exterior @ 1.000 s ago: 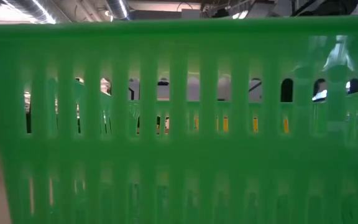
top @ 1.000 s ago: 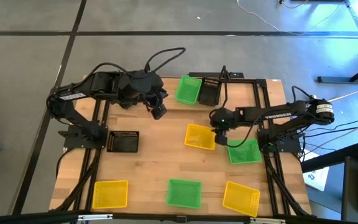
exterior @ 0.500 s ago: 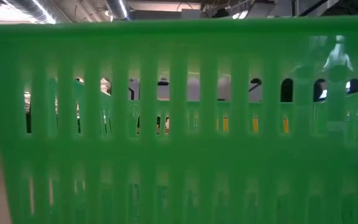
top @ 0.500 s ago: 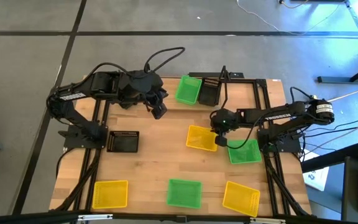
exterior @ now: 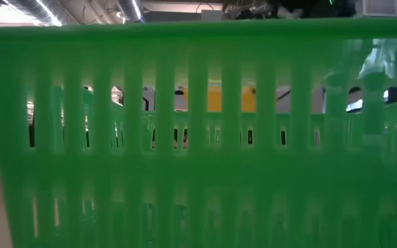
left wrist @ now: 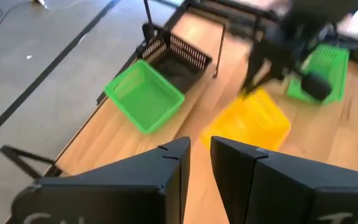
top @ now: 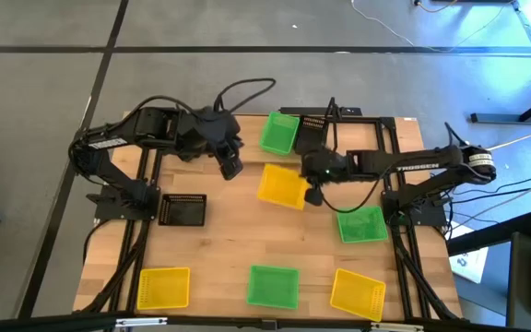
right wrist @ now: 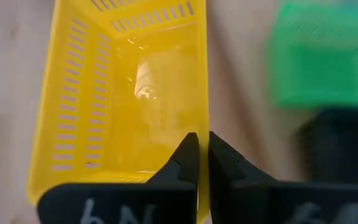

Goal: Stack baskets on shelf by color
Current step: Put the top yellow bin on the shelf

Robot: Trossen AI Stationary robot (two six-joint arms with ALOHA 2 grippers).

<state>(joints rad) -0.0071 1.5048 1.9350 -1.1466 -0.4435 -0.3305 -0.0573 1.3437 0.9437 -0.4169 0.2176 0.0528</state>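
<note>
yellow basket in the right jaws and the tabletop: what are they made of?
Yellow basket: looks like moulded plastic, glossy, with slotted walls and a light glare on its floor. The right gripper is shut on its rim. Tabletop: looks like wood, pale butcher-block strips with a matte finish; whether solid or veneer cannot be told.

yellow basket (top: 282,185) lifted, carried toward shelf (top: 358,117)

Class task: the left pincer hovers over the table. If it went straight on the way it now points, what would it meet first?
Probably the yellow basket carried by the right pincer: the left pincer aims between it and the green basket on the shelf. Depth is unclear, so it might reach bare tabletop first.
</note>
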